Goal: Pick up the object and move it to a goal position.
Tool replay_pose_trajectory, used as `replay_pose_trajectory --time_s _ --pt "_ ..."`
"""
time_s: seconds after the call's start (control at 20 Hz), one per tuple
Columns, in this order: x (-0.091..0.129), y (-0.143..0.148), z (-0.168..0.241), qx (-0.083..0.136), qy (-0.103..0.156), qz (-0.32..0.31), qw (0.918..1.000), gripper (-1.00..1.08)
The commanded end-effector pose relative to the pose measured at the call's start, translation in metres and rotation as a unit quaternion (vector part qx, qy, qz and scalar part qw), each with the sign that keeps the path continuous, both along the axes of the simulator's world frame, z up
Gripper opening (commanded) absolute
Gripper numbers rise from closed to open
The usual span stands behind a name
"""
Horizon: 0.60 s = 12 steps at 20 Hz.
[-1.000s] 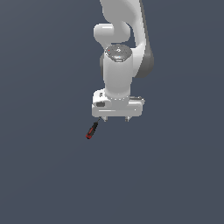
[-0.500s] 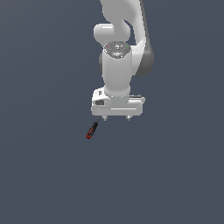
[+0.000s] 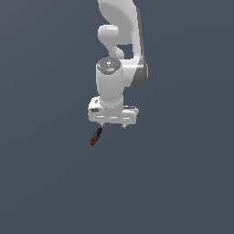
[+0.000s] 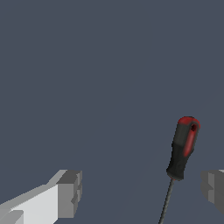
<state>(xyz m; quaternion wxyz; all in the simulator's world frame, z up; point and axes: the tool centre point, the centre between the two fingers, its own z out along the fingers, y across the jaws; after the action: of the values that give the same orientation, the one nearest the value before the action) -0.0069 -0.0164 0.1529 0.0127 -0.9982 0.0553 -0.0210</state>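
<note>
the biggest thing i see is the flat dark grey surface (image 3: 183, 183), which fills both views. above it hangs my white arm (image 3: 119, 55), wrist pointing straight down. at its end the gripper (image 3: 114, 125) sits low over the surface; from the wrist view its jaws stand wide apart, one pale finger (image 4: 61, 194) on one side and the other finger (image 4: 214, 190) just at the picture's edge, and they hold nothing. smallest is the screwdriver (image 3: 96, 135), lying on the surface just past the gripper toward the exterior view's left. in the wrist view its red-and-black handle (image 4: 183, 146) lies between the two fingers, nearer the edge one, touching neither, with the thin dark shaft (image 4: 166, 201) running off the picture.
</note>
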Motion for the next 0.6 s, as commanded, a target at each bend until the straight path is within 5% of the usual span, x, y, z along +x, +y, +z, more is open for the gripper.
replay_pose_trajectory --time_s 0.0,0.55 --pt "-0.011 -0.017 -0.019 -0.001 0.005 -0.024 0.9997 1.00" --pt "-0.063 -0.077 -0.082 -0.008 0.021 -0.112 0.9934 1.00"
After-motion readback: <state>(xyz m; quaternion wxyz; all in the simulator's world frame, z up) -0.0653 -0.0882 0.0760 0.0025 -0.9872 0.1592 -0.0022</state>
